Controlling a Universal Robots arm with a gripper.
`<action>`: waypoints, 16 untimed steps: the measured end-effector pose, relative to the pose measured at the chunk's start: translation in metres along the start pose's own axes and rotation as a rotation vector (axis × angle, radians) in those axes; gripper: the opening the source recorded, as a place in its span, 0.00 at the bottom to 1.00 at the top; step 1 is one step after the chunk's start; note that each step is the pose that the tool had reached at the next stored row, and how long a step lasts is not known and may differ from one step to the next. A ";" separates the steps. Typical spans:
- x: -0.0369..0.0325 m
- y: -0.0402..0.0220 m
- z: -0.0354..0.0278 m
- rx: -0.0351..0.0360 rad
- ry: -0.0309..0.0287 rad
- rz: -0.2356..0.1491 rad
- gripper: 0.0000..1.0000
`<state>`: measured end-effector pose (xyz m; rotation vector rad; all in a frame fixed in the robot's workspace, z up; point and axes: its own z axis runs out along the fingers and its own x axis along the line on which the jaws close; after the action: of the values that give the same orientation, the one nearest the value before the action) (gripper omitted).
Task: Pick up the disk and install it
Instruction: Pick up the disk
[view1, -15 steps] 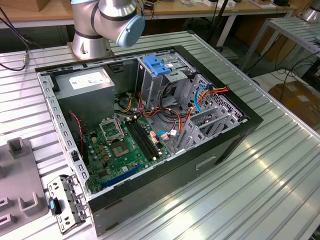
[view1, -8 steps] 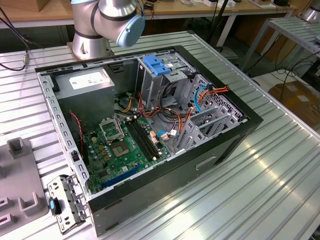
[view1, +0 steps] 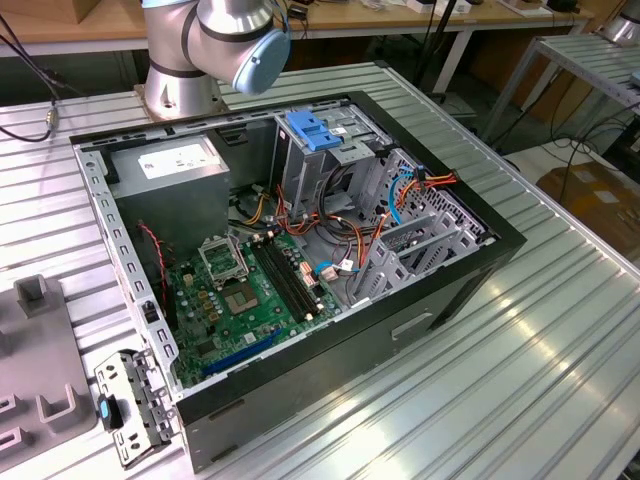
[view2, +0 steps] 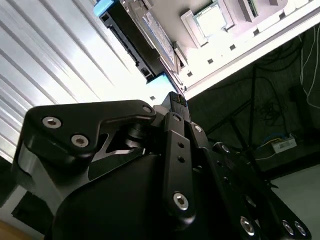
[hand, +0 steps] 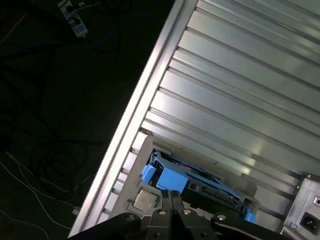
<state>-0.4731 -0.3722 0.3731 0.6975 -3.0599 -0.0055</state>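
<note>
**Gripper lined up at one end of the disk, no grip yet**

Black gripper (view2: 176, 100) housing sits closest to the lens in both wrist views. From it the two fingers (hand: 162, 220) run forward, and as far as I can make out they are pressed together with nothing between them. Just ahead of their tips lies the disk (hand: 200, 184) in its blue carrier. It rests near the edge of the ribbed aluminium table (hand: 240, 90), beside a square processor chip (hand: 145, 200). I see no contact between the tips and the carrier.

The disk's long axis runs obliquely across the line the fingers point along. I judge the tips to be opposite one blue end of the carrier rather than its middle.

In the exterior view the open computer case (view1: 330, 390) stands on the table, with its drive cage (view1: 330, 170) under a light-blue latch (view1: 313, 130).
</note>
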 end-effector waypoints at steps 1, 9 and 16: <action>0.0000 0.0000 0.0003 0.0001 0.0003 -0.036 0.11; 0.0000 0.0000 0.0016 0.0024 0.0021 -0.276 0.11; 0.0000 0.0000 0.0017 0.0029 0.0026 -0.417 0.11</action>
<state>-0.4731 -0.3721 0.3714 1.3151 -2.8484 -0.0011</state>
